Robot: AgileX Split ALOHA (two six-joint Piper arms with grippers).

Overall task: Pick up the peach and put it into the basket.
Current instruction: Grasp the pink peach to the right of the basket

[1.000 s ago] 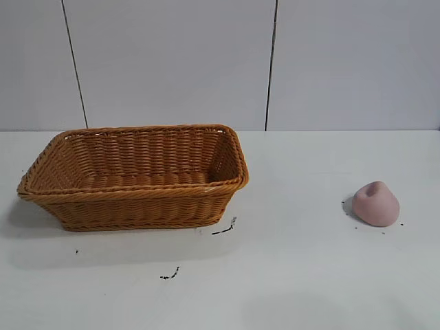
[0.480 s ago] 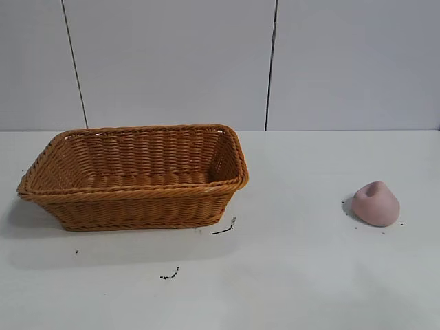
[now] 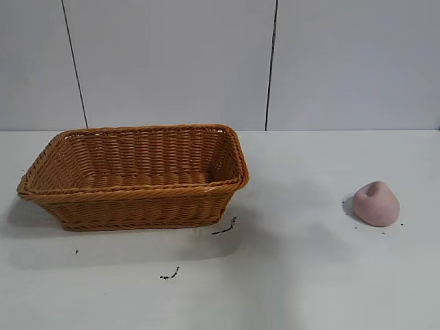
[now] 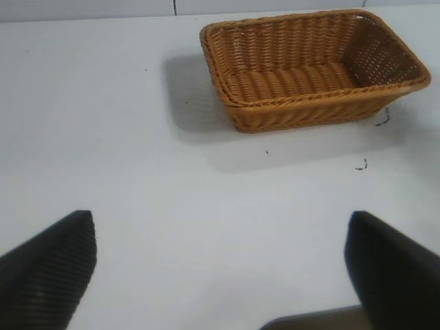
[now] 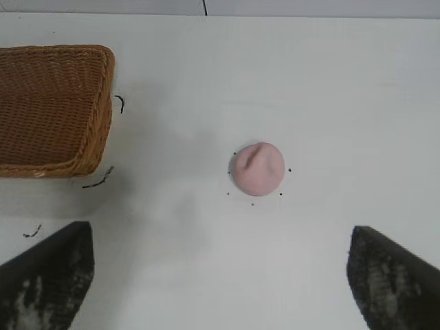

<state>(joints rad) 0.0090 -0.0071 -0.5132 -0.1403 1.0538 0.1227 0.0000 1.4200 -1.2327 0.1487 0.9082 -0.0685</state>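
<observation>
The pale pink peach [image 3: 376,203] lies on the white table at the right, its pointed tip up. The orange-brown wicker basket [image 3: 137,199] stands at the left, empty. Neither gripper shows in the exterior view. In the right wrist view my right gripper [image 5: 220,275] is open and empty, high above the table, with the peach [image 5: 257,168] ahead of its fingers and the basket's corner [image 5: 51,110] off to one side. In the left wrist view my left gripper [image 4: 220,268] is open and empty above bare table, well short of the basket [image 4: 313,69].
Small black marks [image 3: 224,228] lie on the table by the basket's front right corner, and more [image 3: 170,275] lie nearer the front. Tiny dark specks surround the peach. A grey panelled wall stands behind the table.
A soft shadow has spread over the table between the basket and the peach. The peach and the basket have not moved.
</observation>
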